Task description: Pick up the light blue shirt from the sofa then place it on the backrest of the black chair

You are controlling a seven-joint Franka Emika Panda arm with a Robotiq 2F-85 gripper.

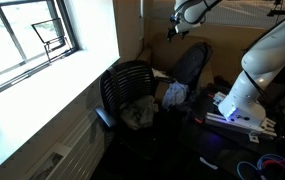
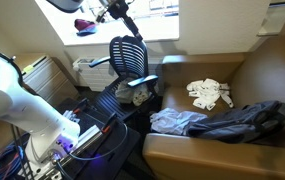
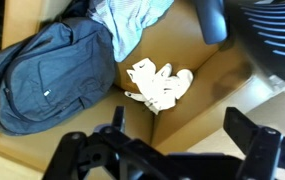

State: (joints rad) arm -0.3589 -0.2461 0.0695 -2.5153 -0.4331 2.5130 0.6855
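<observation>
A: Where do we have the light blue shirt (image 2: 178, 121)?

B: Crumpled on the sofa (image 2: 272, 60) seat, near the front edge. One end touches the grey backpack (image 2: 244, 120) lying beside it. In the wrist view we only catch part of the shirt at the top edge.

A: Gripper state?

B: The gripper (image 3: 182, 140) hangs high over the sofa. The jaws are spread wide with nothing between them.

A: Anything in our way?

B: A white crumpled cloth (image 3: 160, 85) lies on the cushion, apart from the shirt. In the wrist view it's just above the jaws. The backpack takes up a good share of the seat.

A: And the black chair (image 2: 130, 55)?

B: It stands just beside the sofa's end, backrest upright and bare. We see another bundle of cloth (image 2: 140, 92) on its seat. In an exterior view the window (image 1: 32, 40) is close beside the chair. The arm (image 2: 12, 90) base sits near the chair on the opposite side from the window.
</observation>
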